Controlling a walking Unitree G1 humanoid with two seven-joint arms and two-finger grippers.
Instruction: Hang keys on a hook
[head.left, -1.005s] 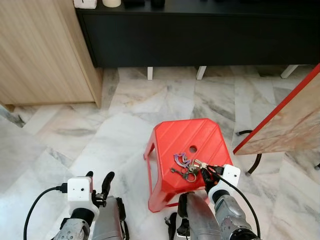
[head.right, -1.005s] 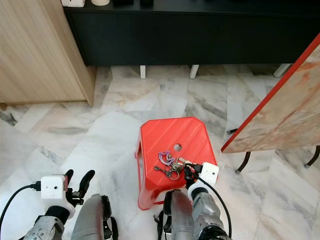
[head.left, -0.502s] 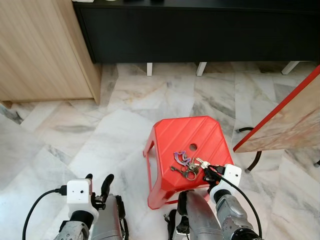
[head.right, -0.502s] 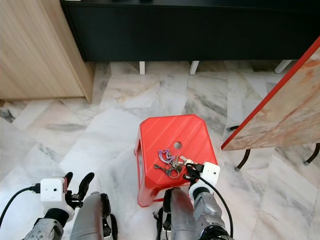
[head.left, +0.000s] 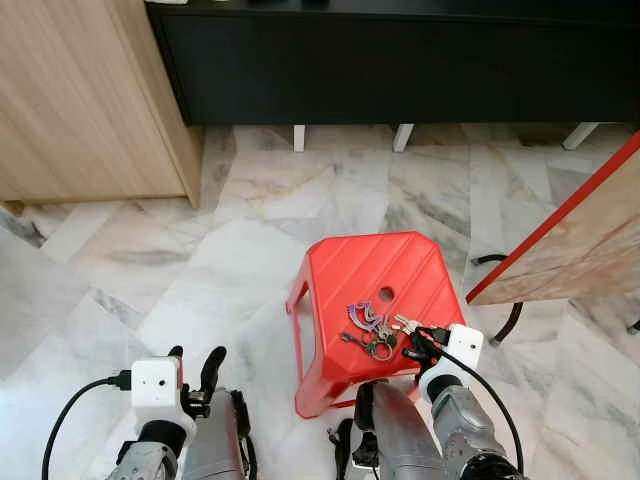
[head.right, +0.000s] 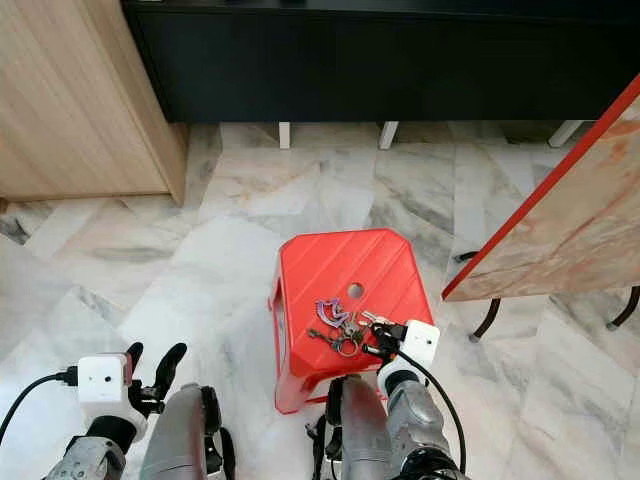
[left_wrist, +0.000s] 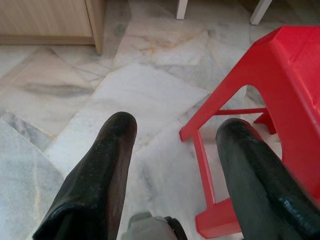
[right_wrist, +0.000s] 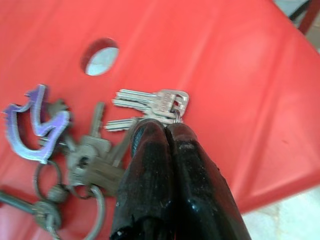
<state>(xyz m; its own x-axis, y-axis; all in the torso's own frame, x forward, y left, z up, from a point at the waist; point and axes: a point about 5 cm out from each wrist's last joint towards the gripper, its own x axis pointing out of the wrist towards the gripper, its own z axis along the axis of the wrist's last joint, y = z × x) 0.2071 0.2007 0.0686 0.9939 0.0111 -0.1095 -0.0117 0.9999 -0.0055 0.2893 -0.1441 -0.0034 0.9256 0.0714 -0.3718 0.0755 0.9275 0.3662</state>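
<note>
A bunch of keys with a purple charm and several rings lies on the top of a red plastic stool, near its front edge beside a round hole. My right gripper reaches over the stool's near right corner. Its fingers are pressed together, with their tips at the small ring of the silver keys. My left gripper hangs low on the left, apart from the stool. It stands open over the marble floor with nothing between its fingers.
A long black cabinet on white legs runs along the back. A light wooden cupboard stands at the left. A red-edged slab leans in at the right, with dark curved legs under it. Marble floor surrounds the stool.
The view has shifted a little with the camera. My right gripper has edged forward to the silver keys. The left arm hangs as before.
</note>
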